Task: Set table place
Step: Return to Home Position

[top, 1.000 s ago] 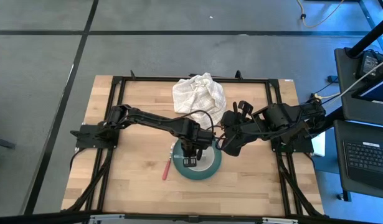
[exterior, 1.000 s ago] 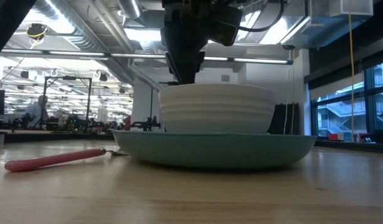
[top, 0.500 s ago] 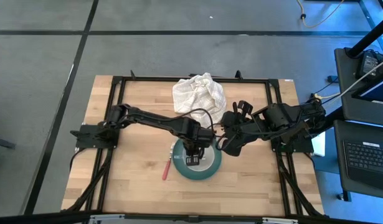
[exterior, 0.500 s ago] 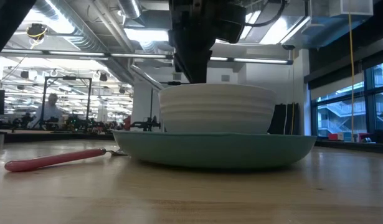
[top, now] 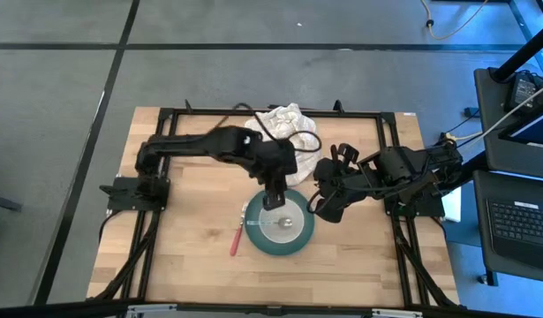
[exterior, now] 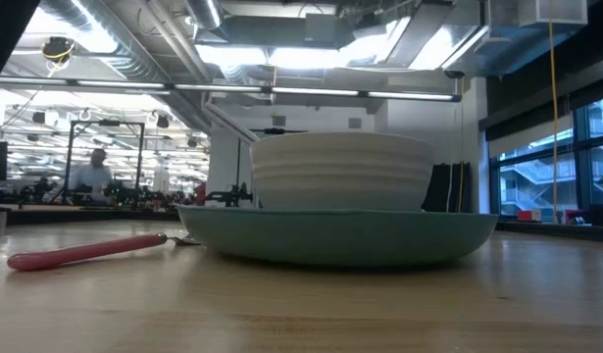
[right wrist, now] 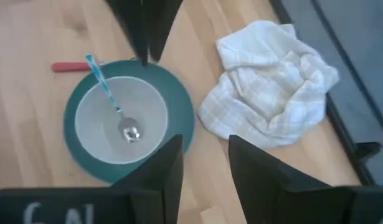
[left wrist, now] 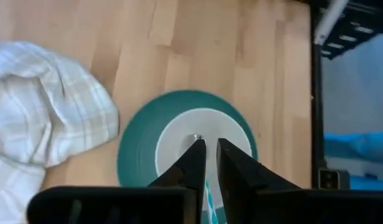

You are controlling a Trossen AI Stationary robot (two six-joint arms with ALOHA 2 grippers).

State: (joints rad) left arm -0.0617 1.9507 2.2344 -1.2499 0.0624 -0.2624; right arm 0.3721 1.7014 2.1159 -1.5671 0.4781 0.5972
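On the near part of the table point(top: 192, 265), the fork point(top: 236, 240) lies just beside the plate point(top: 299, 244) on the left arm's side. The bowl point(right wrist: 147, 118) sits in the plate, and the spoon point(right wrist: 110, 99) rests inside with its handle propped over the rim. Above the plate's far edge hangs the left gripper point(left wrist: 208, 143), only a slim gap between its fingers, holding nothing. The right gripper point(right wrist: 203, 146) waits beside the plate, spread and empty. Beyond lies the crumpled cloth point(top: 284, 128). The place looks set; the danger now is a low retreat snagging that spoon handle or dragging the cloth.
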